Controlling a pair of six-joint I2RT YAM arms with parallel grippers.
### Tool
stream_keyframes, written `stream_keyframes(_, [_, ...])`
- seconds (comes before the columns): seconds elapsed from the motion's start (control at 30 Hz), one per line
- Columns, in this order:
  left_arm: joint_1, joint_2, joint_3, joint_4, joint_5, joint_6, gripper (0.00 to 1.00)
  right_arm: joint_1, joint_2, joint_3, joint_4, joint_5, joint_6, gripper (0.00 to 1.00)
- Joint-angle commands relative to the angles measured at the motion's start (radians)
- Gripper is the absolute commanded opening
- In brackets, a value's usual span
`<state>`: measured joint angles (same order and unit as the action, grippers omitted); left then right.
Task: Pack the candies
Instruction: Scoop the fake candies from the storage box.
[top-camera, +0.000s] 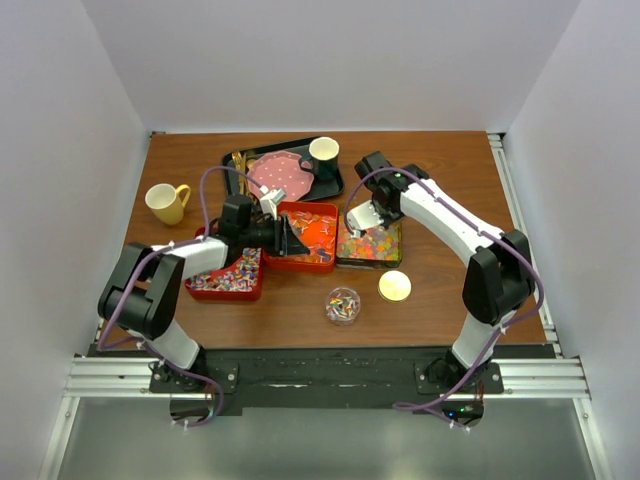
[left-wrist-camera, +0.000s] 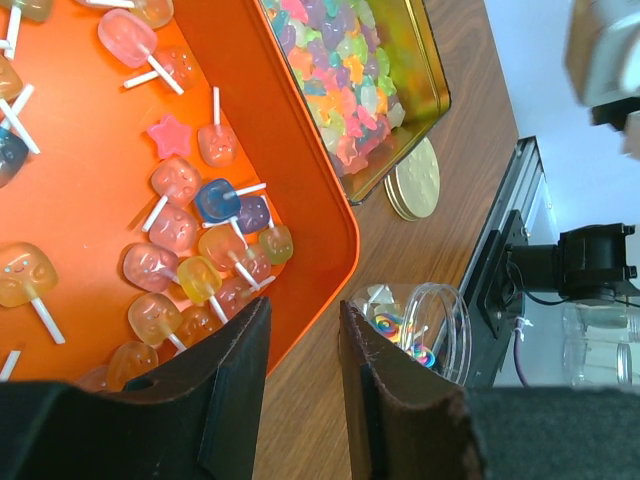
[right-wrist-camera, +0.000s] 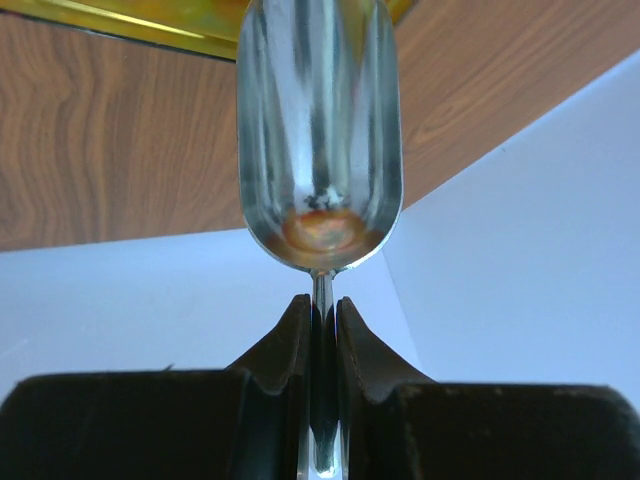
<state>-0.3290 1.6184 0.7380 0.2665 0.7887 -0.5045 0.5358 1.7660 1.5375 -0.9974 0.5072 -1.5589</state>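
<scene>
Mixed-colour lollipop candies (top-camera: 312, 228) fill the middle orange tray (top-camera: 283, 262); they also show in the left wrist view (left-wrist-camera: 180, 230). Purple-pink-white wrapped candies (top-camera: 232, 272) lie in the left red tray (top-camera: 257, 290). Tiny yellow-orange-green candies (top-camera: 372, 243) fill the gold tin (top-camera: 340, 259), which also shows in the left wrist view (left-wrist-camera: 437, 95). My left gripper (top-camera: 290, 238) is open and empty over the orange tray's near edge (left-wrist-camera: 300, 330). My right gripper (top-camera: 362, 218) is shut on a metal scoop (right-wrist-camera: 320, 130) above the tin; the scoop holds no candy.
A clear jar (top-camera: 343, 305) with a few swirl candies stands in front of the trays, a gold lid (top-camera: 394, 286) beside it. A yellow mug (top-camera: 167, 202) stands at the left. At the back, a black tray (top-camera: 335, 185) holds a pink dotted plate (top-camera: 283, 176) and a cup (top-camera: 323, 152).
</scene>
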Motion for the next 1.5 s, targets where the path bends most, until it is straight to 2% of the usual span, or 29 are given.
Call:
stream_keyframes(0.0, [-0.013,0.012,-0.005,0.023,0.018,0.007,0.38,-0.008,-0.016,-0.051,0.072,0.089,-0.128,0.00])
stream_keyframes(0.1, [-0.021,0.021,-0.012,0.022,0.021,0.012,0.38,-0.010,-0.001,-0.086,0.115,0.100,-0.158,0.00])
stream_keyframes(0.27, [-0.028,0.043,-0.031,0.016,0.026,0.032,0.37,-0.010,0.055,-0.047,0.017,0.053,-0.083,0.00])
stream_keyframes(0.47, [-0.035,0.078,-0.028,0.033,0.049,0.044,0.34,-0.008,0.062,-0.100,0.046,0.027,-0.104,0.00])
stream_keyframes(0.7, [-0.041,0.161,0.012,0.034,0.093,0.081,0.23,-0.010,0.075,-0.100,-0.004,-0.068,-0.107,0.00])
stream_keyframes(1.03, [-0.044,0.267,0.133,0.016,0.162,0.135,0.10,-0.010,0.033,-0.099,-0.032,-0.196,-0.207,0.00])
stream_keyframes(1.3, [-0.022,0.249,0.160,-0.044,0.176,0.170,0.07,-0.013,0.058,-0.039,-0.033,-0.131,-0.227,0.00])
stream_keyframes(1.47, [-0.004,0.251,0.152,-0.059,0.217,0.208,0.06,-0.014,0.049,-0.059,-0.038,-0.157,-0.242,0.00])
